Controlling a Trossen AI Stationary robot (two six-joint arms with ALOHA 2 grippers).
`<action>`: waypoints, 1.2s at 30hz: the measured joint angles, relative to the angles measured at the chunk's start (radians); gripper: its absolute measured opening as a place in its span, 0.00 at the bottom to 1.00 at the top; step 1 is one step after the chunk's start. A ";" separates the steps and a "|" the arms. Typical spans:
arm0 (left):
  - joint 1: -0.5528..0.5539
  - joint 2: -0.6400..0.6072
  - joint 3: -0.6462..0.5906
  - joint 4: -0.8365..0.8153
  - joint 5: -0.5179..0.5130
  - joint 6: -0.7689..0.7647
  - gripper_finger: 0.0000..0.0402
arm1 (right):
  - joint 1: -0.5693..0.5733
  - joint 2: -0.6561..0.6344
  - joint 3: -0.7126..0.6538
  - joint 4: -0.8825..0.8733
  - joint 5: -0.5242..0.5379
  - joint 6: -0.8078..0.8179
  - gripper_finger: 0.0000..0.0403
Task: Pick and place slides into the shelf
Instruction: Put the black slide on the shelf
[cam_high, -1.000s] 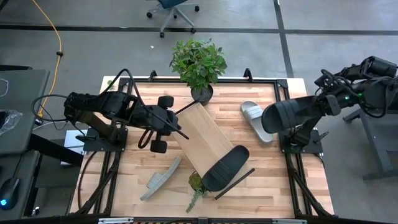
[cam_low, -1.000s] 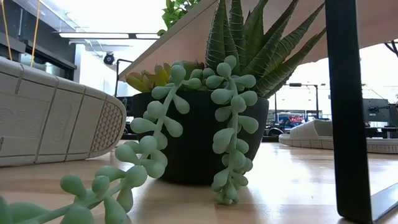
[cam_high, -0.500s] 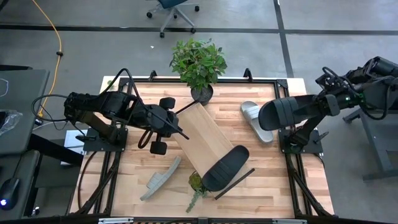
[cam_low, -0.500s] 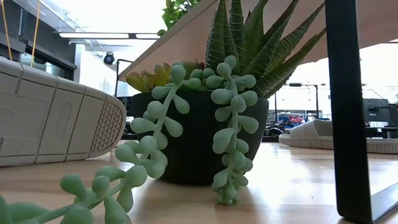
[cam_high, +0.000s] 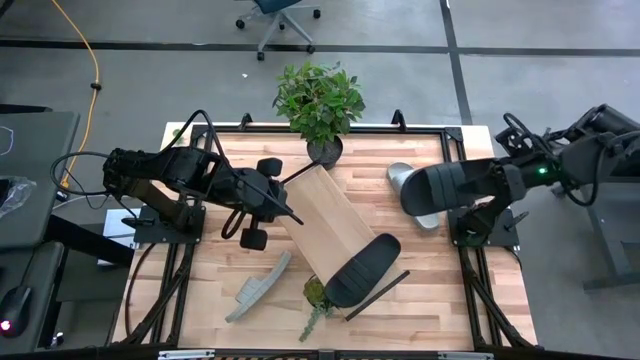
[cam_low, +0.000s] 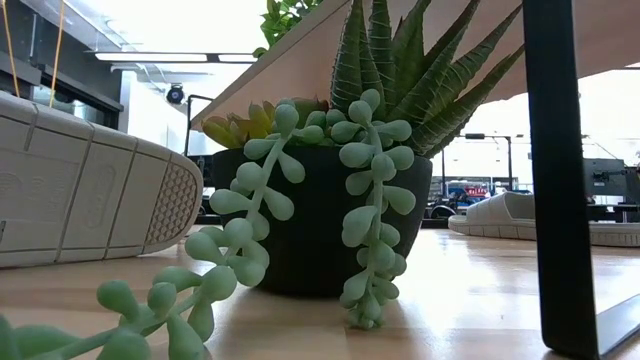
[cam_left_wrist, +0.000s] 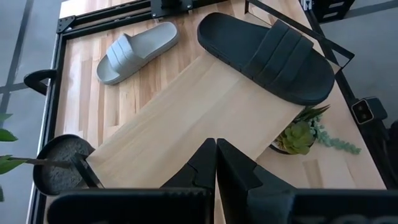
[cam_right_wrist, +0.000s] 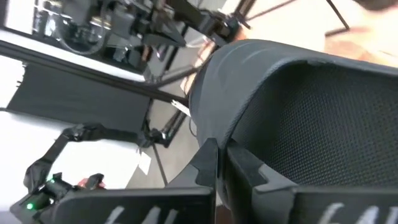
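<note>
My right gripper clenched on black slide, right of frame, above grey slide; left gripper clenched empty, above shelf at centre

My slatted wooden table carries the tilted shelf, two grey slides, a potted plant and a succulent pot.

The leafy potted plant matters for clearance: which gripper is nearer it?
Left. The left gripper sits just below-left of the leafy potted plant; the right gripper is farther off, carrying a black slide.
</note>
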 joint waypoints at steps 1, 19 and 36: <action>0.000 0.000 0.000 0.000 0.005 0.000 0.01 | -0.018 0.006 0.000 0.022 0.000 -0.023 0.00; 0.000 0.000 0.000 -0.002 0.008 0.029 0.01 | -0.401 0.100 0.000 0.121 -0.345 -0.311 0.00; 0.000 0.000 0.000 -0.017 0.079 0.091 0.01 | -0.698 0.278 0.000 0.116 -0.735 -0.553 0.00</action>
